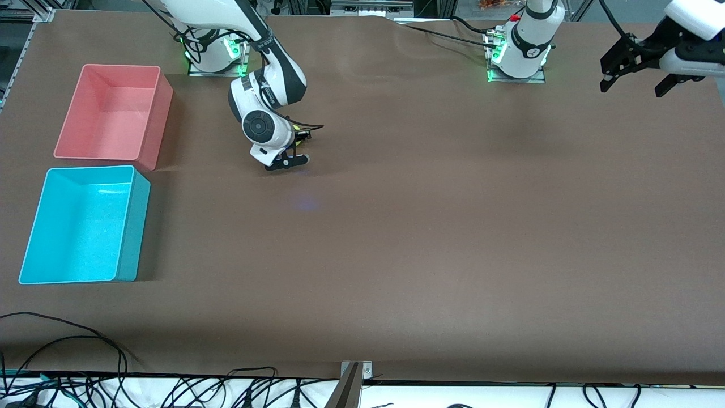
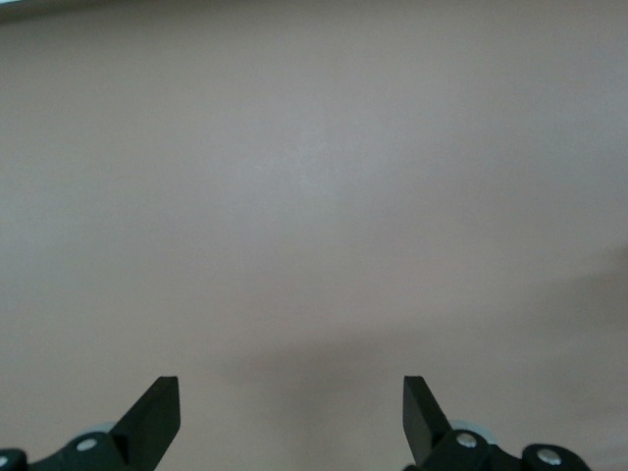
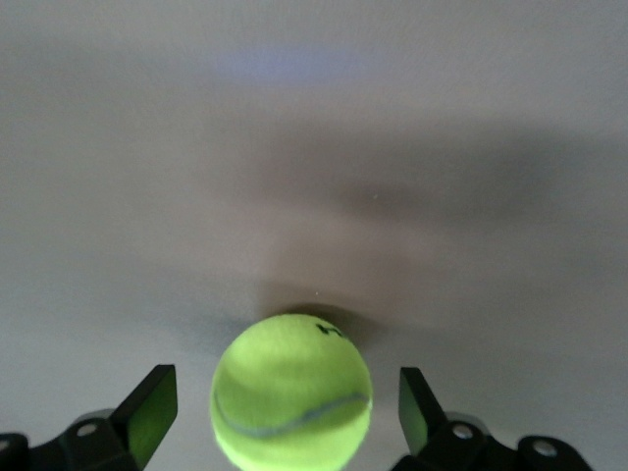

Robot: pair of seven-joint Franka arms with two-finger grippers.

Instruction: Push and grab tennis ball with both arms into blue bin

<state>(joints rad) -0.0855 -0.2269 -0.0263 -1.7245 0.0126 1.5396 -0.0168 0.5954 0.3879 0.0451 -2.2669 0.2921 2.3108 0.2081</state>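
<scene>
The right arm reaches down from its base at the far edge of the brown worktop, and its right gripper sits low over the cloth, a little nearer to the front camera than that base. The tennis ball lies on the worktop between the two black fingers, which have just closed on either side of it, so they hold the ball. In the front view only a sliver of yellow-green peeks out beside the white wrist, the rest being hidden by the arm. A black mark of lettering shows on the ball's upper face in the right wrist view. The blue bin stands at the right arm's end of the worktop, well apart from the ball and nearer to the front camera than it is. The pink bin stands just beside the blue one, farther from the front camera. The left arm waits, its left gripper raised over the left arm's end of the worktop with its fingers spread wide and holding nothing.
</scene>
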